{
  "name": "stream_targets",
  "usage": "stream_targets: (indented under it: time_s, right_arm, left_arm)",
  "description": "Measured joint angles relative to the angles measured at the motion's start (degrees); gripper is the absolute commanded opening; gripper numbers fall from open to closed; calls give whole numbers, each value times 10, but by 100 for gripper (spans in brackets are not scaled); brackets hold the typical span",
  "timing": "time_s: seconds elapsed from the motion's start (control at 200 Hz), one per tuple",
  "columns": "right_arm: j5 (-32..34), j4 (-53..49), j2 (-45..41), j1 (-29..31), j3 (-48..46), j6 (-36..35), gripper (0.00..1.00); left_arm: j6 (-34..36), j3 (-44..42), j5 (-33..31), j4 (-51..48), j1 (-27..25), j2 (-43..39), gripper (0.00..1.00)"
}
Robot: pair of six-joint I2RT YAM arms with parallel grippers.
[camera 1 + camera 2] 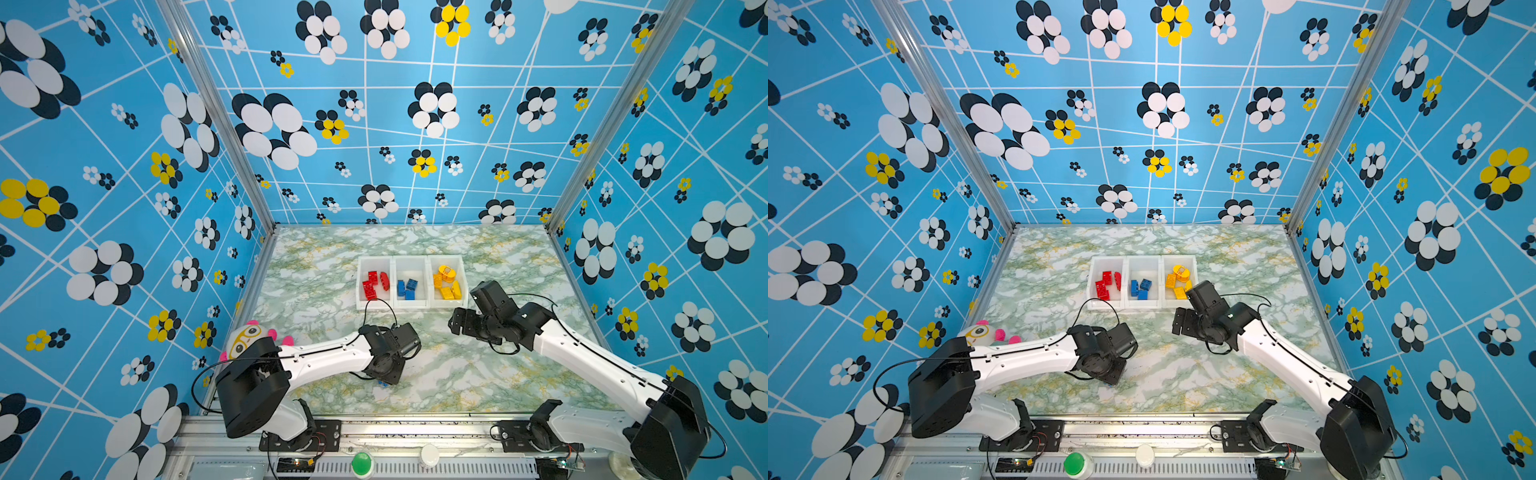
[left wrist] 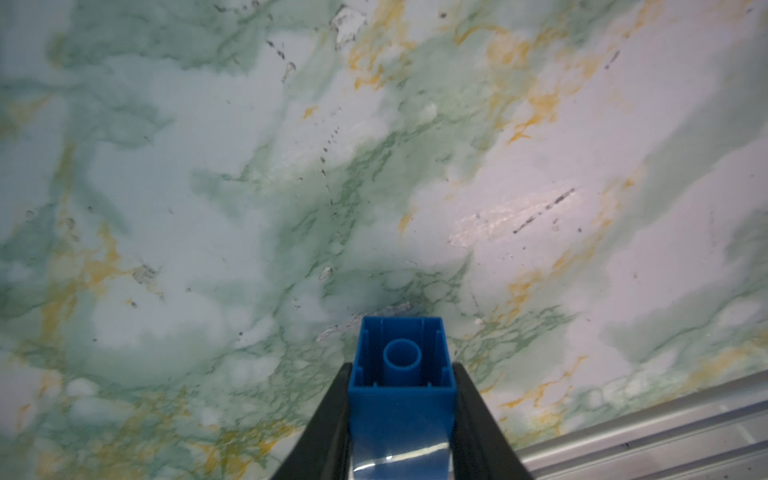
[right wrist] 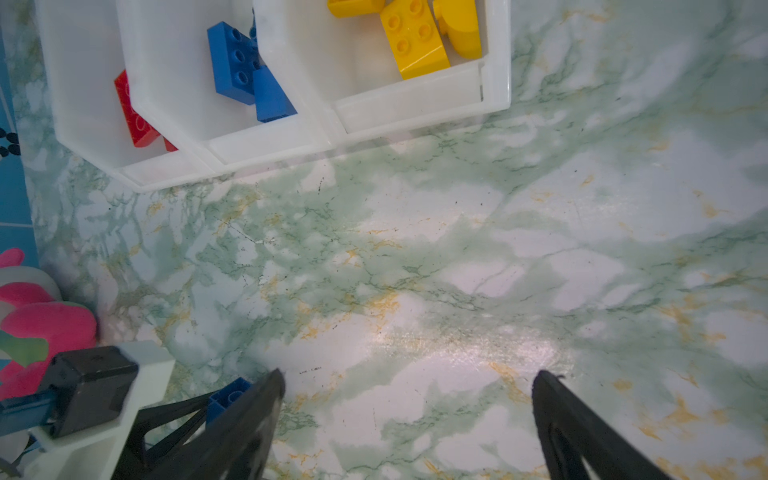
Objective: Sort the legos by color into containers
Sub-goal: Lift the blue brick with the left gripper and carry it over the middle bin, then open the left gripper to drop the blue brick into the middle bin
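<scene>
Left gripper (image 2: 401,368) clamped on small blue plastic studded brick (image 2: 401,399), low over green marble table (image 2: 208,208). Right gripper (image 3: 409,380) wide apart, holding nothing, near three joined white plastic bins (image 1: 410,306).

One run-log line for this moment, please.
left gripper: shut on blue brick | right gripper: open, empty | bins: contents sorted by color | next, likely: blue brick to middle bin
</scene>
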Motion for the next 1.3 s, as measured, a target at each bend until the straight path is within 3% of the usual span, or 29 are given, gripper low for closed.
stream_targets:
  time_s: [0.545, 1.304]
  right_arm:
    - [0, 0, -26, 0, -4, 5, 97]
    - [0, 0, -43, 0, -12, 8, 98]
  left_arm:
    - [27, 149, -17, -9, 53, 6, 30]
    - [119, 396, -17, 11, 172, 199, 26]
